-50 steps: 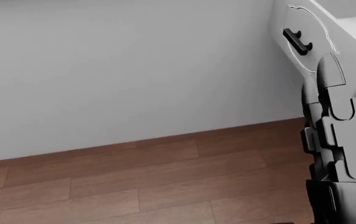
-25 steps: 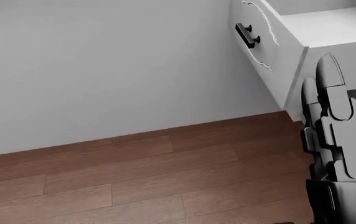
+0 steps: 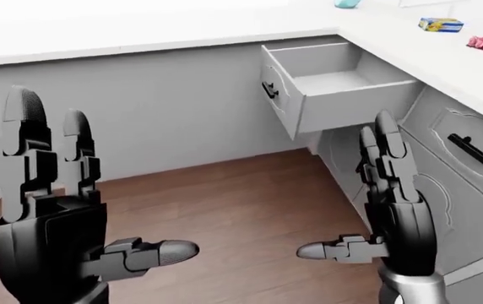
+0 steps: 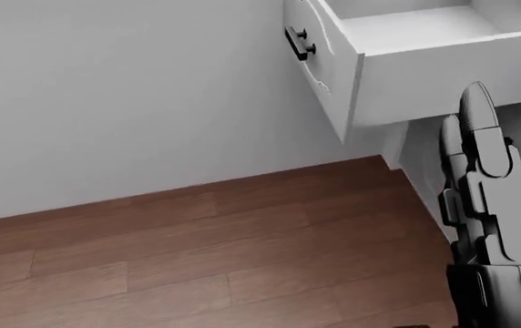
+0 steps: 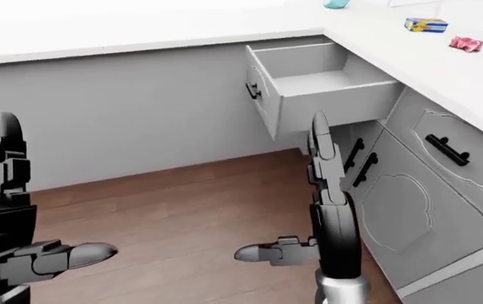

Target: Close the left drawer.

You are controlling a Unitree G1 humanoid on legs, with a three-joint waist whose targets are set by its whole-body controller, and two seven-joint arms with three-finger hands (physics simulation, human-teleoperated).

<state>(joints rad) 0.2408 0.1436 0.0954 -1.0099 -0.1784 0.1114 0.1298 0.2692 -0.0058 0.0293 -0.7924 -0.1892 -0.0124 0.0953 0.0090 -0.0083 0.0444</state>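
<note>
Left-eye view: the drawer (image 3: 326, 82) stands pulled out under the counter (image 3: 140, 35) at upper right, and our left hand (image 3: 55, 215) and right hand (image 3: 385, 209) are both raised with fingers spread, holding nothing, well short of it. Head view: we see the drawer front with its handle (image 4: 299, 42) facing left, so a push on the side wall could just skew it. Right-eye view: the right hand sits near the lower cabinet doors (image 5: 394, 202); we risk clipping them while reaching up.

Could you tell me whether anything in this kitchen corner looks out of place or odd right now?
Only the drawer under the counter: it stands pulled well out, empty inside, while the neighbouring cabinet fronts sit flush. Both hands are open and touch nothing. Nothing looks spilled or damaged.
</note>
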